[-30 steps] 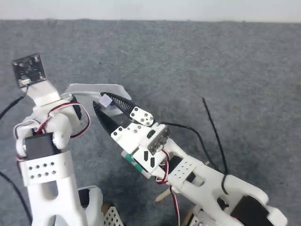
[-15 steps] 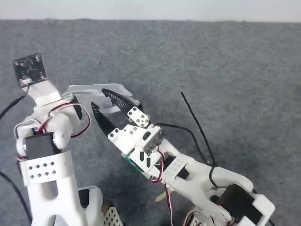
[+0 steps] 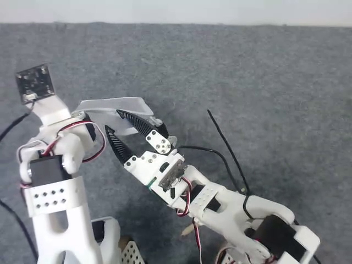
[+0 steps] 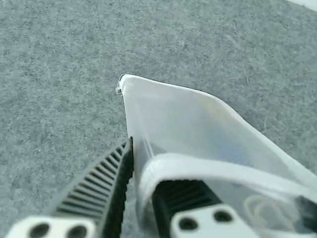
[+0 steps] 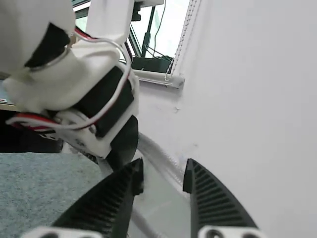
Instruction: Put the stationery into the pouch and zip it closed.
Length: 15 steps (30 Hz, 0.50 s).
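Note:
The translucent white pouch (image 3: 118, 105) hangs off the grey table, my left gripper (image 4: 146, 171) shut on its thick white rim. In the left wrist view the pouch (image 4: 198, 124) stretches away from the fingers, with faint shapes inside. My right gripper (image 3: 125, 132) stands open right at the pouch's mouth, one black finger above the rim and one below, nothing held. In the right wrist view the right gripper (image 5: 162, 171) straddles the pouch rim (image 5: 158, 156), close to the left arm's body (image 5: 74, 84). A wooden pencil tip (image 3: 187, 231) peeks out under the right arm.
A black cable (image 3: 225, 148) runs across the grey table surface (image 3: 264, 77) to the right of the arms. The left arm's camera board (image 3: 34, 81) sticks up at the far left. The arm bases crowd the near edge.
A second ago a small purple block sat between my right gripper's fingers; it is gone from them now. The right gripper has barely moved, now open at the pouch.

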### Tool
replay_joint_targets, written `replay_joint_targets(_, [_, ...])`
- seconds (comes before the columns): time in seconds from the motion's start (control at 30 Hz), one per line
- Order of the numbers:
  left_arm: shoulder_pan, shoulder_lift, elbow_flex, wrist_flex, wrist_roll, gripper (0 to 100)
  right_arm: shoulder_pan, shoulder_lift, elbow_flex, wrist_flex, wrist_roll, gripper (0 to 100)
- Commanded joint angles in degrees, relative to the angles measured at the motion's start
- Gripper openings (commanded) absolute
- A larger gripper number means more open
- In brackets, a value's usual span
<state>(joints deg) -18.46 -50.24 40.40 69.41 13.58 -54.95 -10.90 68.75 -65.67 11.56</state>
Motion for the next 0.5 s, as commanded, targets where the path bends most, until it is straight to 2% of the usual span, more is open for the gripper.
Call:
replay_joint_targets(0.0, [0.3,-0.1,-0.9,-2.4,-0.4,1,-0.6,-0.3,0.0,0.7,0.9,11.7])
replay_joint_targets(0.47, [0.3,-0.1,-0.8,-2.4,-0.4,1,-0.7,-2.7,1.4,2.7,1.0,11.6])
